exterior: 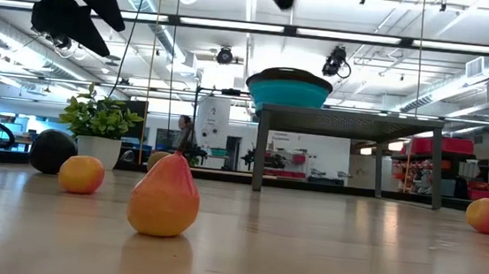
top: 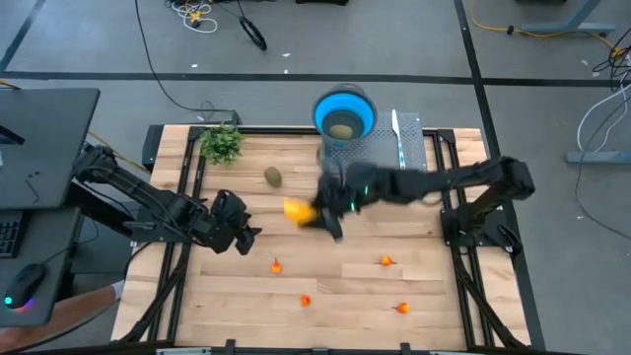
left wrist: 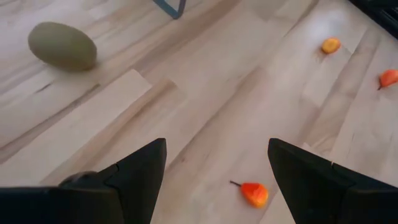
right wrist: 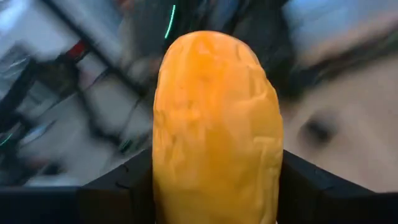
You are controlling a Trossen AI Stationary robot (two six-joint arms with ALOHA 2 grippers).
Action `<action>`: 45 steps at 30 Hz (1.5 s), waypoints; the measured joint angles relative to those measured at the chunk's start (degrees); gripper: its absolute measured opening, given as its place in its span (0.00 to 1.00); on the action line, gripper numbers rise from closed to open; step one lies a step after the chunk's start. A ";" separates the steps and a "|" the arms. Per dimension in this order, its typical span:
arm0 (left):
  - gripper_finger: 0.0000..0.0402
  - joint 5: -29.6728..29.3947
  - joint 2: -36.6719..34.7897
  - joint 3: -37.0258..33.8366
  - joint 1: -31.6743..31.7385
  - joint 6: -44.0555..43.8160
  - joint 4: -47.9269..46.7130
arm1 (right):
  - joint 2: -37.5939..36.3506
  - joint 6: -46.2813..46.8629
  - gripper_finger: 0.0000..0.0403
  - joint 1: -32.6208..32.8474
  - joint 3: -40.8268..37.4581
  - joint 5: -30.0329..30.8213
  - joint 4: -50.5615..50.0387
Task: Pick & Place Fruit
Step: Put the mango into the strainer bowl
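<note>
The right arm reaches from the table's right side across toward its middle, forearm stretched almost level above the wood. Its right gripper (top: 314,210) is clamped on the oblong yellow-orange fruit (right wrist: 216,124); in the right wrist view the fruit stands upright between the two dark fingers (right wrist: 118,186), filling the gap, its skin smooth with faint dimples and a deeper orange toward the top. From above, the fruit pokes out of the gripper's tip on the side facing the left arm.

The left arm comes in from the table's left edge, elbow bent, and its left gripper (top: 240,233) hangs over the boards with its fingers (left wrist: 137,171) spread apart and nothing between them. Just ahead of that gripper lies a tiny orange-red pepper-like fruit (left wrist: 254,193) with a short stem; three more tiny orange pieces (left wrist: 331,45) lie farther off. A brown-green oval fruit (left wrist: 62,45) rests on the wood well beyond the left gripper, apart from it.

Beyond the right gripper, a blue round bowl (top: 344,111) sits on a grey perforated metal stand (top: 375,153), with another brown-green oval (top: 341,126) inside the bowl.
</note>
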 joint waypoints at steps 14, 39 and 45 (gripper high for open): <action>0.73 -5.81 0.00 0.02 1.12 -0.74 4.58 | 0.29 -36.02 0.59 -23.51 23.13 12.95 -37.71; 0.73 -7.01 0.01 0.02 13.48 -0.15 14.19 | 11.01 -38.42 0.61 -40.79 21.77 12.82 -45.64; 0.73 -6.96 0.00 0.02 13.92 -0.03 14.19 | 11.05 -38.45 0.62 -41.05 19.07 12.82 -45.47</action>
